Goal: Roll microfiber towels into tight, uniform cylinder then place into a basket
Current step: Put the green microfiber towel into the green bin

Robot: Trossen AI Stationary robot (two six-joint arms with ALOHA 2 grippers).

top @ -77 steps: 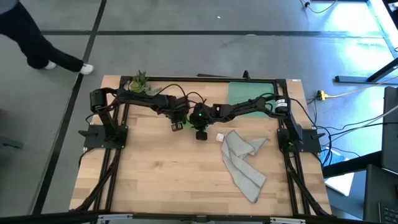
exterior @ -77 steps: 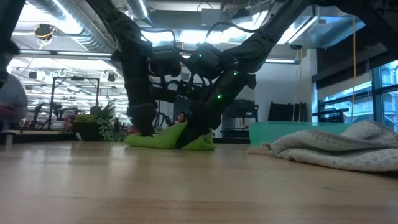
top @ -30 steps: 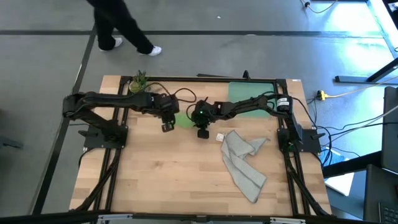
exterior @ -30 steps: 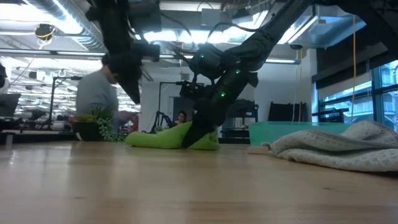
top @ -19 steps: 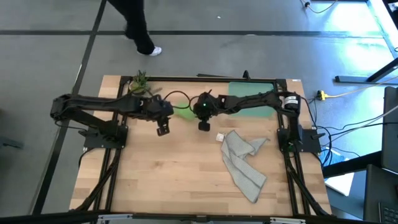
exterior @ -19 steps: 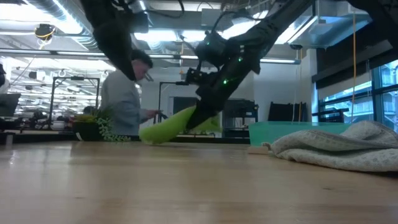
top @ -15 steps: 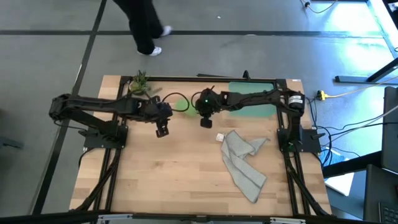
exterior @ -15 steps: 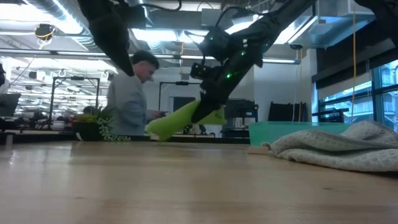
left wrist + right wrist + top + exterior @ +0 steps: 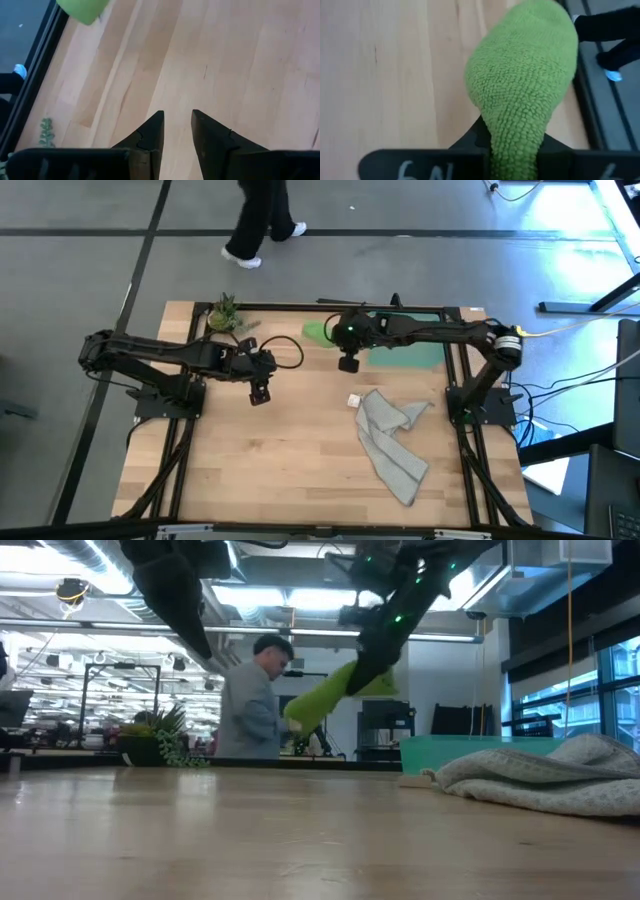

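The lime green towel [image 9: 314,332] is rolled into a thick cylinder and hangs in the air over the table's far middle, just left of the teal basket [image 9: 420,356]. My right gripper [image 9: 335,333] is shut on it. In the low view the roll [image 9: 330,695] slants down from the gripper, well above the wood. The grey towel [image 9: 392,436] lies crumpled and unrolled on the table at the right. My left gripper [image 9: 259,394] hovers left of centre, open [image 9: 176,114], with only bare wood under it. My right gripper pinches one end of the green roll [image 9: 514,134] between its two fingers. The fingers lie along the roll, which sticks out beyond them and widens toward its free end [image 9: 530,45]. The roll is lifted clear and tilts down toward the table's left [image 9: 300,712].
A small potted plant [image 9: 225,314] stands at the far left corner. A small white tag [image 9: 353,400] lies beside the grey towel. A person [image 9: 250,705] walks on the floor beyond the table's far edge. Bare wood fills the near and left parts of the table.
My right gripper has risen and gone toward the far right, toward the basket, taking the green roll with it. The roll first tipped up by its held end, then came clear of the table. My left gripper has drawn away from the roll, up and toward the near left.
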